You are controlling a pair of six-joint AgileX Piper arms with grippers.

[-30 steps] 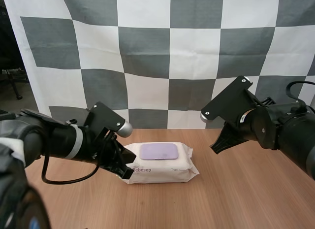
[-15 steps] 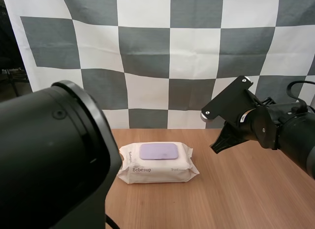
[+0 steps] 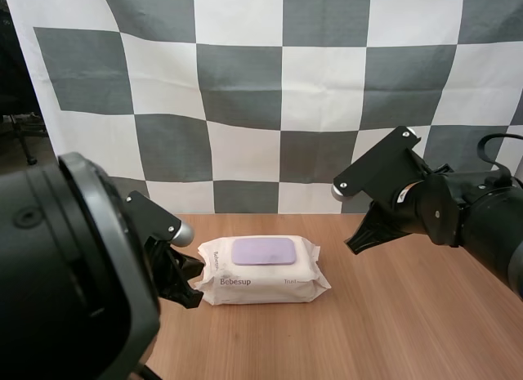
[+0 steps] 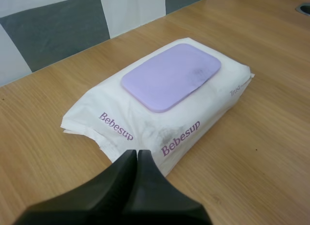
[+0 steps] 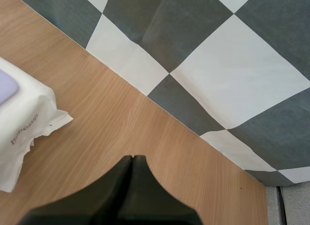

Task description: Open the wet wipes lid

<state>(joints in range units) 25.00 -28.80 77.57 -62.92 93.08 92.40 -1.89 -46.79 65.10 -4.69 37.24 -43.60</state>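
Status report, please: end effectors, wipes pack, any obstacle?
Left end effector shut, near wipes pack edge. Right end effector shut, apart from it. Lid closed.

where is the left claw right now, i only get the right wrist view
Observer: The left claw sits low at the near left corner of the wet wipes pack; I cannot tell if it touches.
Operator: holding anything
Observer: No, it is shut on nothing, closed into one dark wedge.
Operator: so is the thing opened yet
Observer: No, the purple lid lies flat and closed on top of the pack.
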